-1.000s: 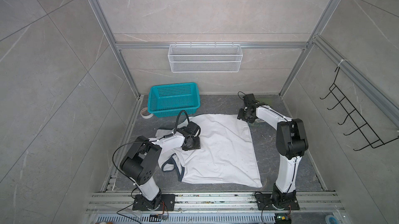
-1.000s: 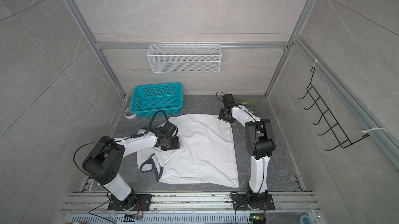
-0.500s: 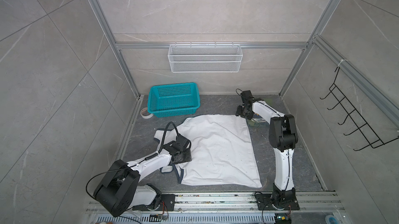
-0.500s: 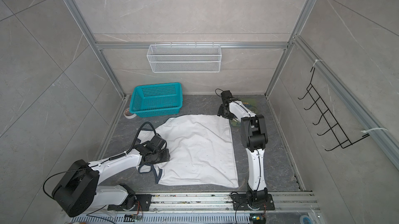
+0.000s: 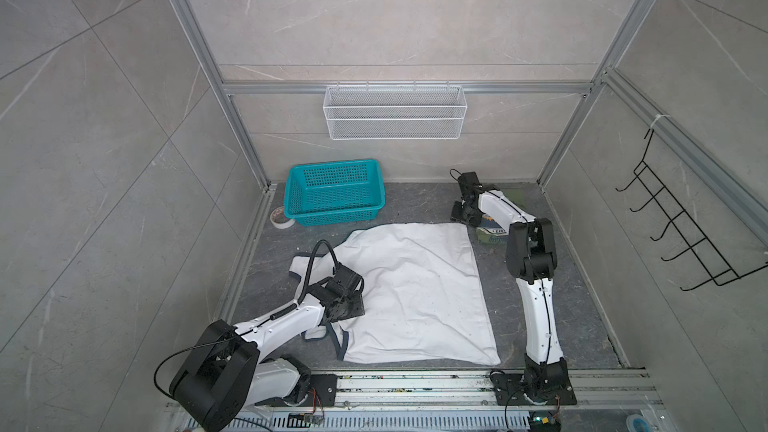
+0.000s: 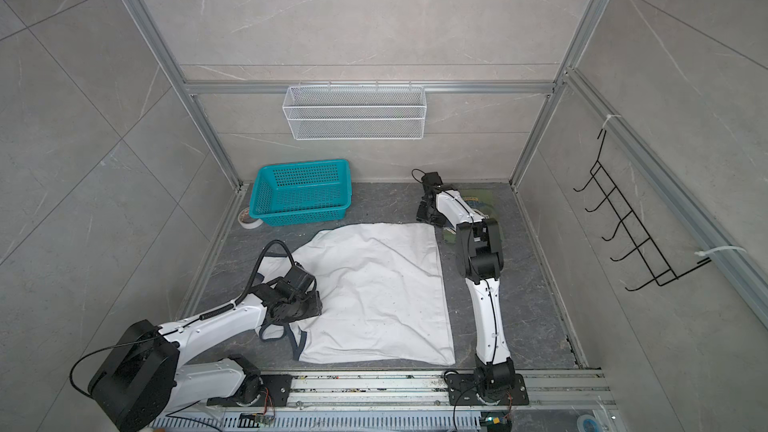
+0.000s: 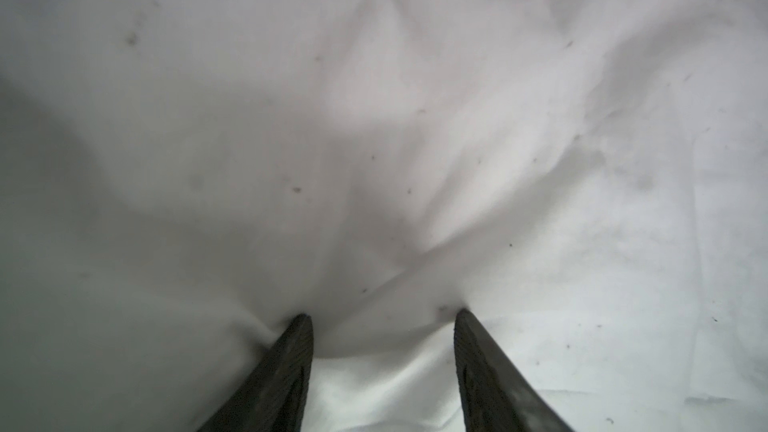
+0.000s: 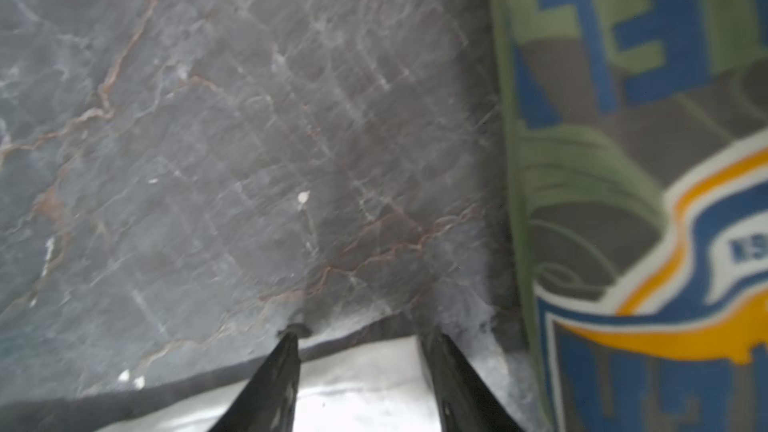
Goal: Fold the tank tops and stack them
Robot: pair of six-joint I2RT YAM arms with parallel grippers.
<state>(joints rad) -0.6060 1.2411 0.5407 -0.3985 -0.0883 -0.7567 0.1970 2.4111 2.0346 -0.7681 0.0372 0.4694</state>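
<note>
The white tank top [image 5: 415, 284] [image 6: 374, 284] lies spread flat on the dark floor, its navy-trimmed openings at the left. My left gripper [image 5: 355, 310] [image 6: 315, 305] is open, its tips pressed onto white cloth [image 7: 415, 159] that bulges between them [image 7: 382, 317]. My right gripper [image 5: 459, 215] [image 6: 424, 215] is open over the tank top's far right corner, white hem between its tips [image 8: 365, 332]. The olive tank top [image 5: 492, 232] [image 6: 494, 205] [image 8: 582, 159] lies folded beside that corner, partly under the right arm, with its blue and cream graphic facing up.
A teal basket [image 5: 336, 213] [image 6: 299, 211] stands at the back left, with a tape roll [image 5: 281, 217] beside it. A white wire shelf [image 5: 395, 113] hangs on the back wall and a black hook rack [image 5: 685, 234] on the right wall. The arms' rail [image 5: 415, 384] runs along the front.
My left gripper has slid toward the front over the white tank top as the arm drew back. My right gripper has shifted slightly left to the far corner, and its jaws have narrowed.
</note>
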